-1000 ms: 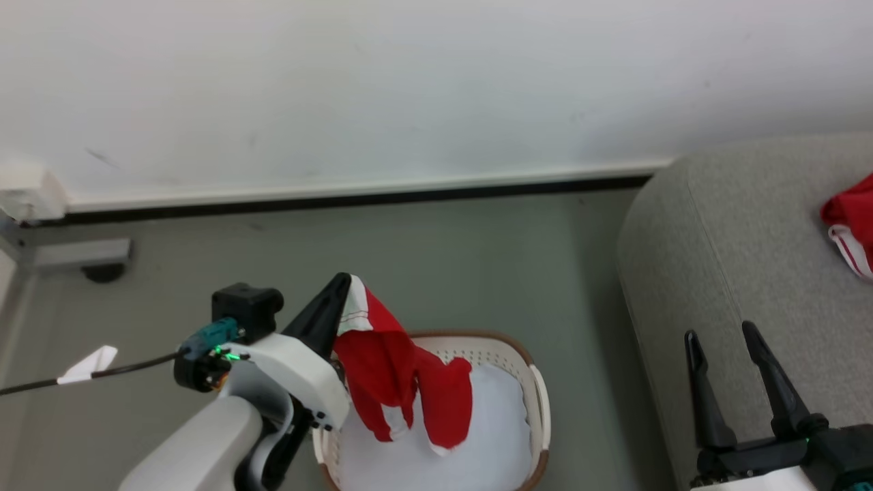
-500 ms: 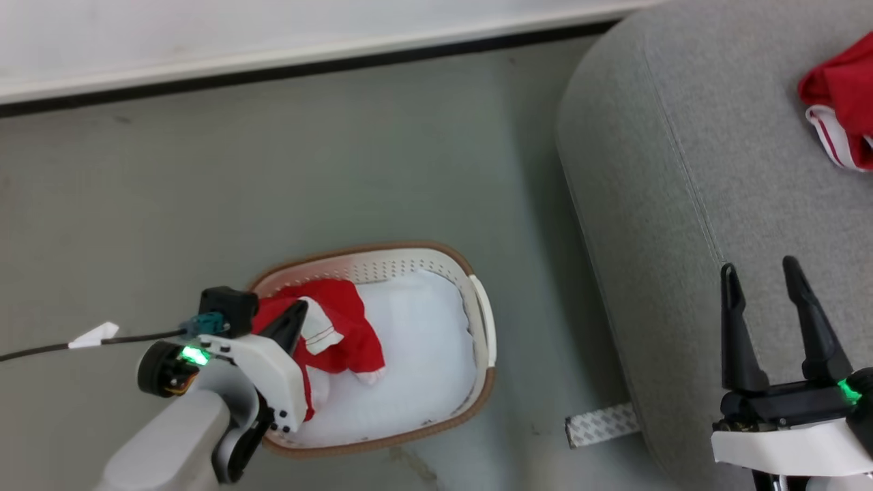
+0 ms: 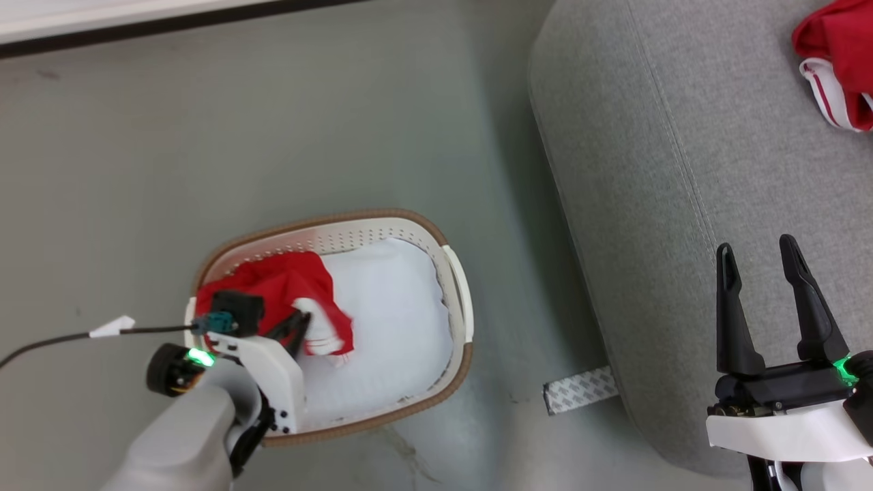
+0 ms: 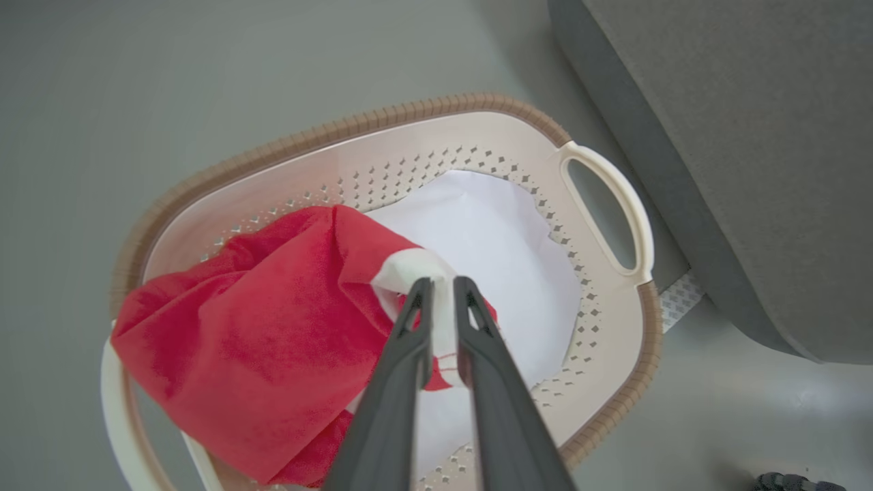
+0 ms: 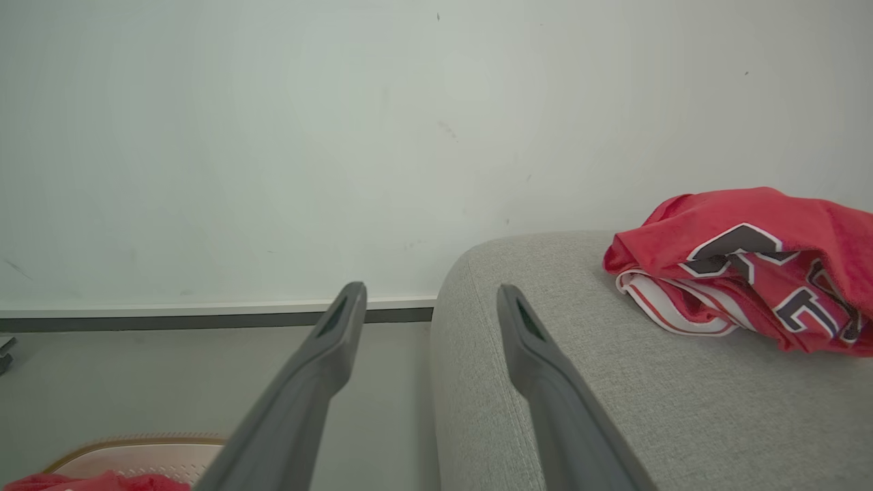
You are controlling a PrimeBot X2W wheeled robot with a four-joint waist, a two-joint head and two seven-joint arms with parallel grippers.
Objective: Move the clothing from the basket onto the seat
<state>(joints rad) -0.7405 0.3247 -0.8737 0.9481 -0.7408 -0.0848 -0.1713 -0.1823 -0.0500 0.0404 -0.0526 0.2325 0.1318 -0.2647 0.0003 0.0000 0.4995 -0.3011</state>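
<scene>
While its jaws pinch tight on the white trim, the left gripper (image 4: 442, 283) grips the red garment (image 4: 259, 334), bunched inside the basket (image 4: 423, 109). Over the seat (image 3: 682, 170), the right gripper (image 3: 756, 247) is spread wide, empty; the numbered garment (image 5: 750, 266) lies there.

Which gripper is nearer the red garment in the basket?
Left. The left gripper is at the red garment, fingers closed on its white trim inside the basket; the right gripper stands open at the seat edge, well apart.

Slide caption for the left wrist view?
Left gripper pinches white trim of the red garment in the basket, beside the grey seat.
</scene>
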